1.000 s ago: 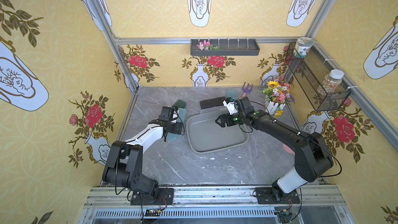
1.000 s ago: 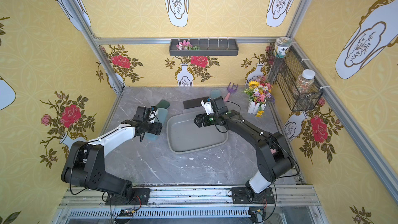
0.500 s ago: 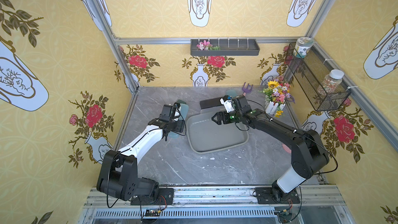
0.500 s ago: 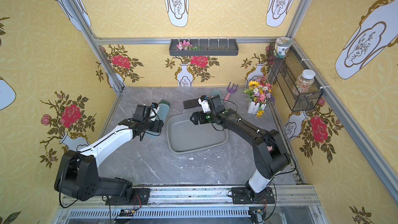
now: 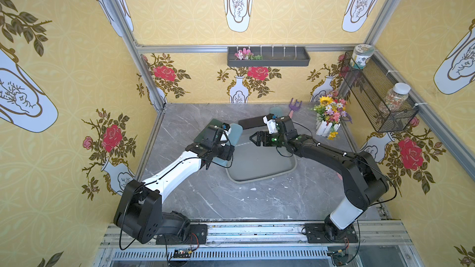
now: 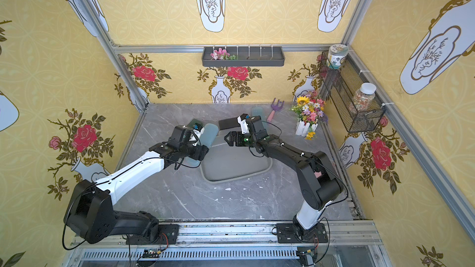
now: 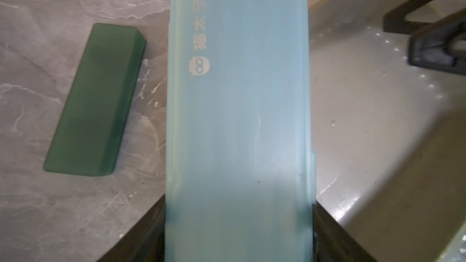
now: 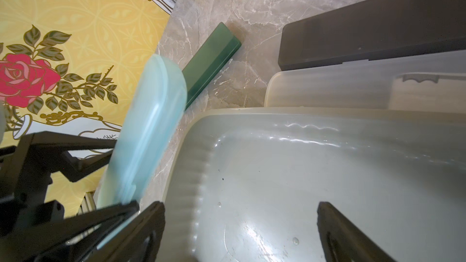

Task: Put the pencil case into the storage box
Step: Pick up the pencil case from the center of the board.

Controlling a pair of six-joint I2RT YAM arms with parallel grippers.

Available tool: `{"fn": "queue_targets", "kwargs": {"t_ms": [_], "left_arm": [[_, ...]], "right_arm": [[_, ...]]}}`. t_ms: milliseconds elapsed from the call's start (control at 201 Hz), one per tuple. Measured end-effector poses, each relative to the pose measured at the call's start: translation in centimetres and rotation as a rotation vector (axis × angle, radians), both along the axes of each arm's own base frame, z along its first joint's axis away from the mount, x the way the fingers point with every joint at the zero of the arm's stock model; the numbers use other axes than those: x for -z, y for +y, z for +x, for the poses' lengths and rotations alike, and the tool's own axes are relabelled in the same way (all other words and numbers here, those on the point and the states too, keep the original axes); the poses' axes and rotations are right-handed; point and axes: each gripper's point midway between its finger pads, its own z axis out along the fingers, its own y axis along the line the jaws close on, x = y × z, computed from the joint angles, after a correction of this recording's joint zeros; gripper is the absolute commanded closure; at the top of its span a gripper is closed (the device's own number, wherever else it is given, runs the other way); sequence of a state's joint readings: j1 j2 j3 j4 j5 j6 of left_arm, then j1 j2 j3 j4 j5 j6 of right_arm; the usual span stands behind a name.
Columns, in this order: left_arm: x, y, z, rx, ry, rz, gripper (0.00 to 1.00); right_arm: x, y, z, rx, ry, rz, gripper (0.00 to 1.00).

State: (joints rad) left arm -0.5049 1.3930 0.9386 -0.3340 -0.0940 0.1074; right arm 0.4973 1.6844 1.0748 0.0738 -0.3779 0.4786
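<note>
Left wrist view showed the pencil case (image 7: 237, 122) clamped in the left tool (image 7: 239, 238), just beside the storage box (image 7: 378, 147). Its long free end might clip the rim or the right tool (image 8: 242, 225), spread empty above the box.

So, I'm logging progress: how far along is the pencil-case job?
Done: the left gripper is shut on the light-blue pencil case, raised. In hand: it hovers beside the storage box. Left: the box is empty; lowering and release remain; right gripper open above.
</note>
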Motion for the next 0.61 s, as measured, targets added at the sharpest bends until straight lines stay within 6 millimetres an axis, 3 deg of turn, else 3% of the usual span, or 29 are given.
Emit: {"fn": "queue_targets", "kwargs": {"t_ms": [124,607], "left_arm": [[0.3,-1.5,-0.3,0.036,0.010,-0.009,0.26],[0.4,-5.0,-0.6,0.110,0.013,-0.037,0.26]], "right_arm": [[-0.1,0.5,0.5,0.013,-0.007,0.047,0.00],[-1.0,2.5,1.3,0.031,-0.038,0.166,0.14]]}}
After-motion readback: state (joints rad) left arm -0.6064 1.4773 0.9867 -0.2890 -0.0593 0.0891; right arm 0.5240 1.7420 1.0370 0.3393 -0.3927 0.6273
